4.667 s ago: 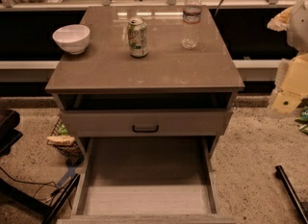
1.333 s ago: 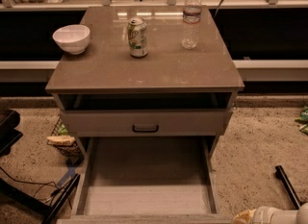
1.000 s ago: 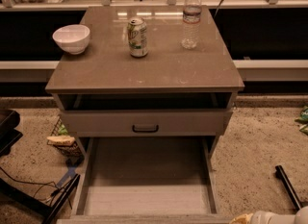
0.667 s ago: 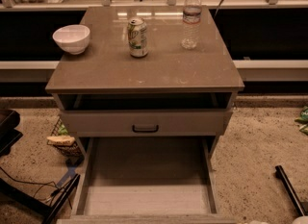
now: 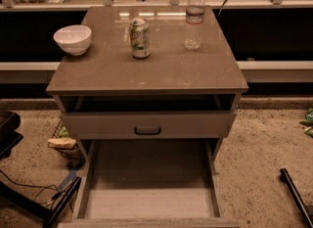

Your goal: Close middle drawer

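Observation:
The middle drawer [image 5: 146,183] is pulled far out of the grey-wood cabinet toward me. Its long plain tray is empty, and its front edge [image 5: 146,222] lies along the bottom edge of the view, with the handle out of sight. Above it is the uppermost drawer front [image 5: 146,124] with a small black handle [image 5: 147,130], standing slightly out with a dark gap under the cabinet top. The lowest drawer is hidden beneath the open tray. The gripper is not in view.
On the cabinet top [image 5: 166,73] stand a white bowl [image 5: 72,39], a soda can [image 5: 140,38] and a water bottle [image 5: 194,19]. A wire basket [image 5: 63,141] and black cables [image 5: 29,193] lie on the floor at left. A black bar [image 5: 296,197] lies at right.
The pale arm was at the right edge, then low at the bottom right beside the open drawer's front corner. It sank lower and has now left the view. The drawers have not moved.

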`<act>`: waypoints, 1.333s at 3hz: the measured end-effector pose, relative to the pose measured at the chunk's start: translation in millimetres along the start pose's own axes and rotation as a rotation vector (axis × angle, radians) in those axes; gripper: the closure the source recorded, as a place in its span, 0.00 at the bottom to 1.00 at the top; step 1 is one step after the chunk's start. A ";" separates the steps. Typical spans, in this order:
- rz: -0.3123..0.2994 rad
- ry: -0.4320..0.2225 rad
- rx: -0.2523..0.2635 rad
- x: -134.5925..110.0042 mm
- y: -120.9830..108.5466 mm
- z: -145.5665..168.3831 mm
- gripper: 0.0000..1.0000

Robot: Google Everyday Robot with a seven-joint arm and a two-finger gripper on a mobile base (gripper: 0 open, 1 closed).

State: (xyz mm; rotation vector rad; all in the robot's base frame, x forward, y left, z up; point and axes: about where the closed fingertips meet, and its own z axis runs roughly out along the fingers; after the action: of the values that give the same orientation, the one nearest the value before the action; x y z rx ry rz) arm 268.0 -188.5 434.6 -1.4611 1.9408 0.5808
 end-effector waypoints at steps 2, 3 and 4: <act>-0.050 -0.110 -0.038 -6.3 -18.7 47.6 1.00; -0.074 -0.122 -0.042 -16.5 -32.1 56.2 1.00; -0.074 -0.122 -0.042 -16.5 -32.1 56.2 1.00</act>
State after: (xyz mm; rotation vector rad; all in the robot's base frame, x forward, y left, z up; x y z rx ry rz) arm 314.1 -148.5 407.6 -1.4815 1.7833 0.6653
